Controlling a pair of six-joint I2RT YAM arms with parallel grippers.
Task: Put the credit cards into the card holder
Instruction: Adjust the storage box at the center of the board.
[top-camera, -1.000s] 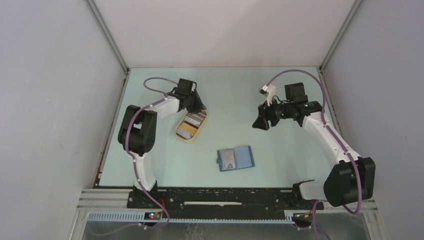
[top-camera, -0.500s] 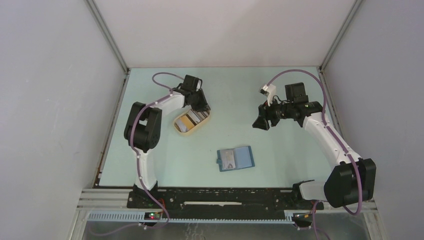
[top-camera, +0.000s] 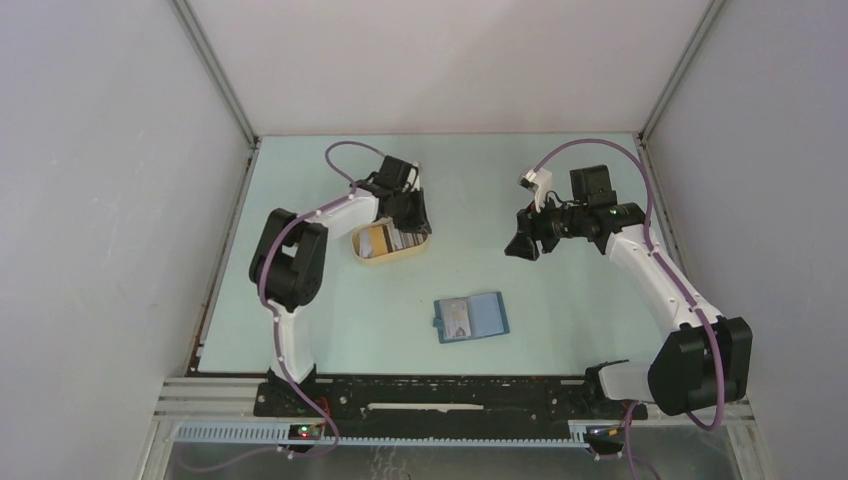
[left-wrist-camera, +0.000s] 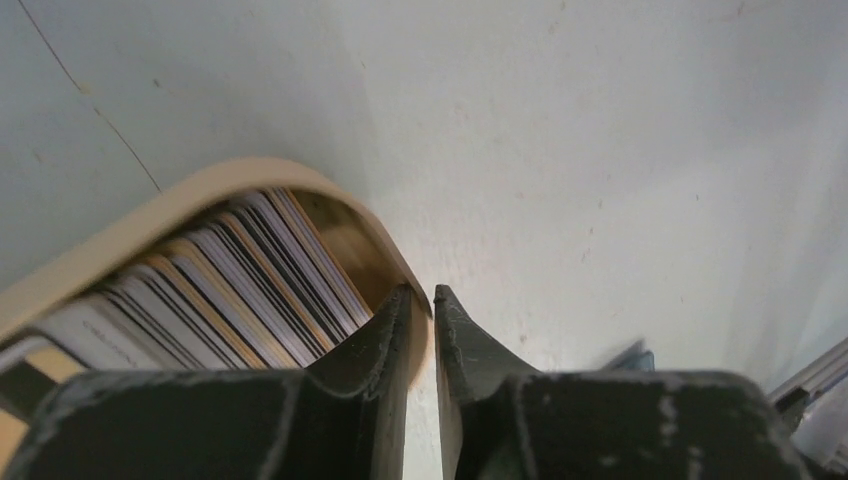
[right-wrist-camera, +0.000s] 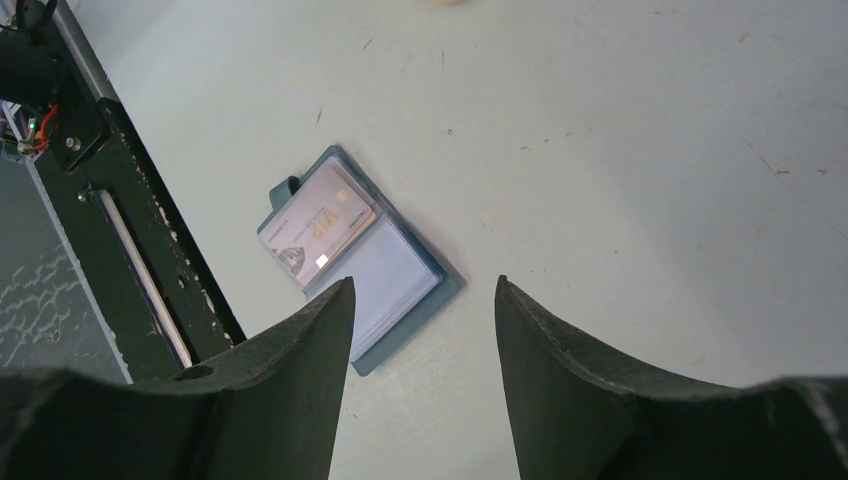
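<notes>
The cards (left-wrist-camera: 230, 290) stand packed on edge in the tray (left-wrist-camera: 200, 195): light, stiff and slick, best pinched by 1 top edge. The left gripper (left-wrist-camera: 422, 292) nips the tray's rim; the right gripper (right-wrist-camera: 422, 285) hangs spread above the open holder (right-wrist-camera: 355, 265).

1. The left end effector (left-wrist-camera: 420, 296) has matt black fingers (left-wrist-camera: 362, 372), rough-grained and flecked with pale scuffs.
2. The tray (left-wrist-camera: 200, 195) at its tips has a smooth tan rim with a dull sheen.
3. The credit cards (left-wrist-camera: 240, 290) beside those tips look like glossy plastic.
4. Below the right end effector (right-wrist-camera: 422, 285), the card holder (right-wrist-camera: 392, 282) has shiny clear sleeves.
5. The tabletop (right-wrist-camera: 620, 150) is matt and speckled.
</notes>
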